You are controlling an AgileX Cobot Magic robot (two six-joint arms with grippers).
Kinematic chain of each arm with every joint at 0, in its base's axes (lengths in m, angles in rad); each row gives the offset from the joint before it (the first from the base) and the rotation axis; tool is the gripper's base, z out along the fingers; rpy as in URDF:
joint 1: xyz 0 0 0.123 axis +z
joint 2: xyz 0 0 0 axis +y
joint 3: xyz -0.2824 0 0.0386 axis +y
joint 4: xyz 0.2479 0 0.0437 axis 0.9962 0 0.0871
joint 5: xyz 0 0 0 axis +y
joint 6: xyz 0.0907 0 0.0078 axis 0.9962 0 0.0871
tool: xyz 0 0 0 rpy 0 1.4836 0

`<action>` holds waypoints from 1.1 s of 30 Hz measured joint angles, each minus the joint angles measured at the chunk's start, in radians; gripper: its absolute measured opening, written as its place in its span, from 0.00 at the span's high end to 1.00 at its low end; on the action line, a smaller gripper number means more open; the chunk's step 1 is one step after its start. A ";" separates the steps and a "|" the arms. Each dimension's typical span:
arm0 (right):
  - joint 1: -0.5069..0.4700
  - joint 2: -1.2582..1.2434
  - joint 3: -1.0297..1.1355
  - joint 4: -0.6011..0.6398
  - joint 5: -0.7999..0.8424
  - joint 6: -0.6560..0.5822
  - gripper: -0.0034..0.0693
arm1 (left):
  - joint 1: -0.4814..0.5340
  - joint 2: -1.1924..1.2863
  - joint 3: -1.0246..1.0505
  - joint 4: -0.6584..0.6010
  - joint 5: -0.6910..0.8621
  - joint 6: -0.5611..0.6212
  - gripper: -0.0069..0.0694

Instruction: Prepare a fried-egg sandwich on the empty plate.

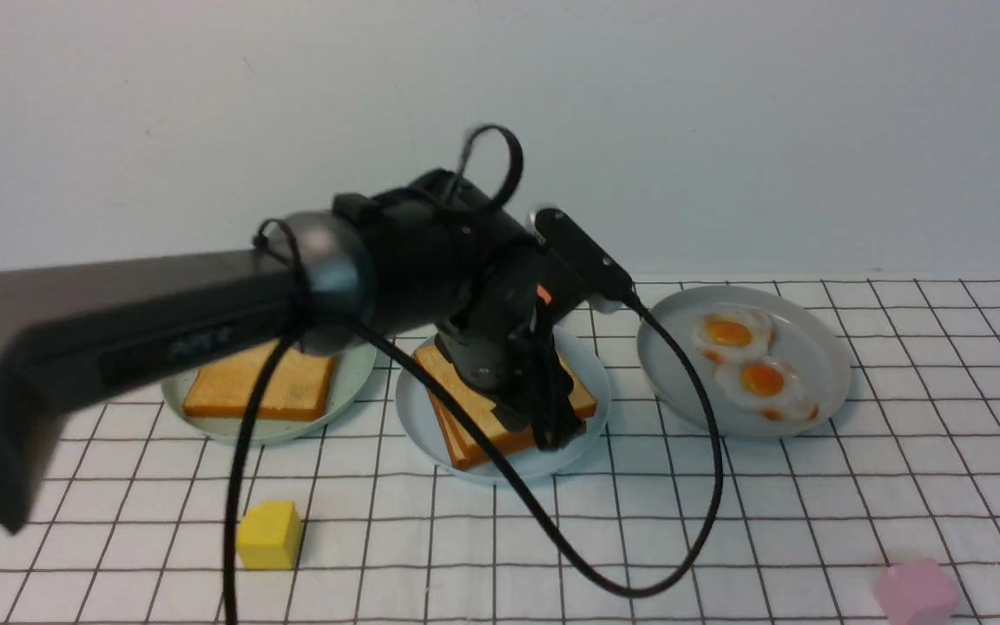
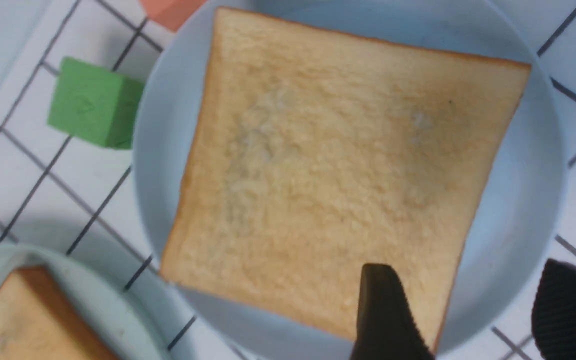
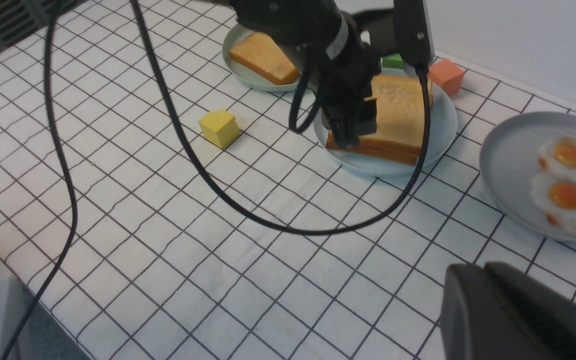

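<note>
The light blue plate [image 1: 417, 421] sits mid-table with two toast slices [image 1: 582, 401] stacked on it. No egg shows between the slices. In the left wrist view the top toast [image 2: 338, 165] fills the plate [image 2: 518, 215]. My left gripper [image 2: 473, 310] hangs open over the stack's near corner. One of its fingers [image 2: 383, 310] is above the toast's edge, the other past the plate's rim, with nothing gripped. My right gripper [image 3: 483, 270] is shut and empty, high over the cloth at the near right, out of the front view.
A pale green plate [image 1: 352, 382] at the left holds one toast slice [image 1: 309, 391]. On the grey plate [image 1: 812, 347] at the right lie two fried eggs [image 1: 730, 334]. Yellow cube [image 1: 270, 536], pink cube [image 1: 915, 590], green cube [image 2: 93, 102] and orange cube [image 3: 446, 75] lie around. A black cable [image 1: 708, 486] loops down.
</note>
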 joint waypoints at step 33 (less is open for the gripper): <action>0.000 -0.008 0.000 0.084 0.025 0.025 0.95 | 0.000 -1.926 1.407 -0.412 -0.661 -0.044 0.93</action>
